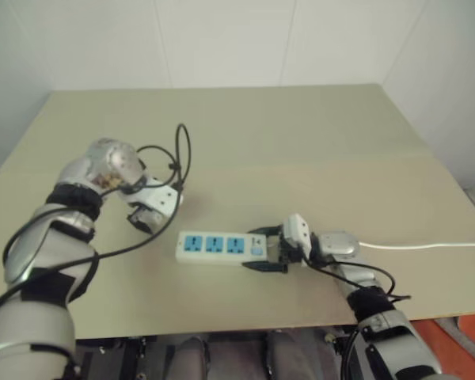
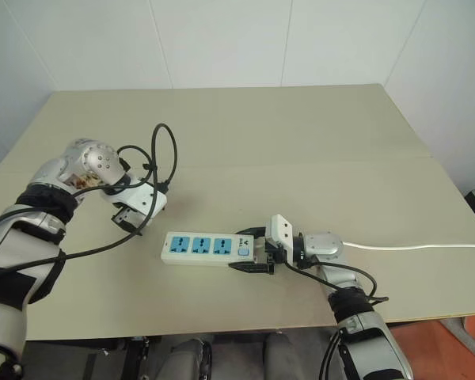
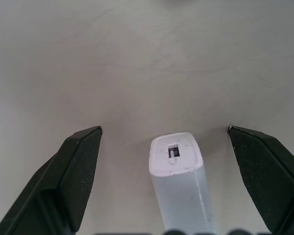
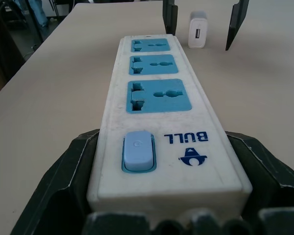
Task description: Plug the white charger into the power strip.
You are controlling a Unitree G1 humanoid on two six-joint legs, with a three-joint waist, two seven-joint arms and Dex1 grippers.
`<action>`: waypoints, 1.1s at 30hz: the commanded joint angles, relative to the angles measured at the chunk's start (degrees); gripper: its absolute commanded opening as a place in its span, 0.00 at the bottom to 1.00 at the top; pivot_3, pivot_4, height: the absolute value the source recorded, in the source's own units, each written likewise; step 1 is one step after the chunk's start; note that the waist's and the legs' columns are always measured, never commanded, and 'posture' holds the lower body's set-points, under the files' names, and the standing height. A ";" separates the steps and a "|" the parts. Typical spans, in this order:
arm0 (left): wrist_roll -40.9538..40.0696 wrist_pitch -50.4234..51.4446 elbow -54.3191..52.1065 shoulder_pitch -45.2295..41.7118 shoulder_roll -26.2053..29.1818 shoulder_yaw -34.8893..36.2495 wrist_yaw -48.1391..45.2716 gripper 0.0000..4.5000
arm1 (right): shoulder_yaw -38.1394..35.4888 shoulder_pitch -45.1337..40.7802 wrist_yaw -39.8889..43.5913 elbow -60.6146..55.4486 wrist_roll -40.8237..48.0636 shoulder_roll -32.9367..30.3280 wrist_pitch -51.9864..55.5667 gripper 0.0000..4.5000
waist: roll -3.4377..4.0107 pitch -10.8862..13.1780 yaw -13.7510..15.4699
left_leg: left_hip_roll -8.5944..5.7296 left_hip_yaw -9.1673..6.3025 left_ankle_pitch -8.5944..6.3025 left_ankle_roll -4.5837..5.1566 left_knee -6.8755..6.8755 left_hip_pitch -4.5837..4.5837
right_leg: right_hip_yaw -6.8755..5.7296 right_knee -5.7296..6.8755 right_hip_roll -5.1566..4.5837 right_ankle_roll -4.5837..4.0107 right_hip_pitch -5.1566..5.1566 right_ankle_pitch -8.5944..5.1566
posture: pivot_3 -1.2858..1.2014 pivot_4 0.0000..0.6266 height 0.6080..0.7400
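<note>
Left gripper [image 3: 164, 134] pointed steeply down at the table [image 1: 301, 134], fingers [image 3: 73, 166] spread wide, charger [image 3: 176, 161] lying on its side between them, untouched on either side. Seen from the right wrist: charger [image 4: 197, 30] just past the strip's far end, port facing back along the strip. Right gripper [image 4: 157, 166] clamped on the strip [image 1: 222, 247] at its switch end, one finger on each long side, holding it flat near the front edge; cord [image 1: 427, 245] running off toward 3 o'clock. From the strip's middle, left gripper sitting at about 10 o'clock.

Risks from here: closing off-centre would likely tip the charger or skid it away, being small and lying on its side. A pinch too near the top could let it twist in the grip, leaving the prongs skewed for the socket. Pressing in hard might lever the strip's far end up, with only the switch end held.
</note>
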 commanded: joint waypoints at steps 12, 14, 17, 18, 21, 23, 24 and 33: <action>1.93 1.76 -2.14 0.65 0.09 0.79 1.18 1.00 | 0.57 -0.04 2.59 0.16 0.46 0.16 -0.28 0.76 | 0.00 0.00 -0.01 | 0.00 0.00 0.00 0.00 0.00 0.03 | 0.00 0.00 0.00 0.00 0.01 0.00 | 0.52 0.24 1.00; 2.33 1.81 -2.01 0.51 -0.05 0.74 1.57 0.91 | 0.52 -0.05 2.48 0.16 0.42 0.18 -0.31 0.76 | 0.00 0.00 0.01 | 0.00 0.00 0.00 0.00 0.01 0.05 | 0.00 0.00 0.00 0.00 0.02 0.00 | 0.52 0.24 1.00; 2.62 1.82 -1.95 0.55 -0.29 0.94 1.62 0.73 | 0.44 0.03 2.35 0.08 0.44 0.15 -0.33 0.76 | 0.00 0.00 0.21 | 0.00 0.00 0.00 0.00 0.03 0.07 | 0.00 0.00 0.00 0.00 0.02 0.00 | 0.52 0.24 1.00; 2.67 1.89 -2.04 0.63 -0.40 1.05 1.79 0.66 | 0.42 0.11 2.32 -0.01 0.46 0.10 -0.36 0.76 | 0.00 0.00 0.33 | 0.00 0.00 0.00 0.00 0.04 0.07 | 0.00 0.00 0.01 0.00 0.02 0.00 | 0.52 0.24 1.00; 2.66 1.96 -1.95 0.53 -0.77 1.19 1.90 0.46 | 0.37 0.12 2.23 0.00 0.49 -0.04 -0.39 0.76 | 0.00 0.00 0.62 | 0.00 0.00 0.00 0.00 0.07 0.07 | 0.00 0.02 0.00 0.00 0.03 0.00 | 0.52 0.24 1.00; 2.41 2.02 -1.92 0.44 -0.97 1.35 1.85 0.30 | 0.35 0.10 2.22 0.02 0.50 -0.14 -0.41 0.76 | 0.00 0.00 0.66 | 0.00 0.00 0.00 0.00 0.08 0.07 | 0.00 0.03 0.00 0.00 0.03 0.00 | 0.52 0.24 1.00; 2.28 2.10 -2.02 0.43 -1.04 1.46 1.87 0.23 | 0.34 0.14 2.25 -0.02 0.53 -0.19 -0.42 0.76 | 0.00 0.00 0.67 | -0.01 0.00 0.01 0.00 0.08 0.07 | 0.00 0.03 0.00 0.00 0.03 0.00 | 0.52 0.24 1.00; -5.82 6.17 -8.00 1.20 -1.67 7.56 0.46 0.23 | 0.59 0.56 2.24 -0.24 0.31 -0.04 -0.94 0.76 | 0.00 0.00 0.64 | 0.00 -0.01 0.01 0.00 0.08 0.05 | 0.00 0.02 -0.01 0.00 0.03 0.00 | 0.52 0.24 1.00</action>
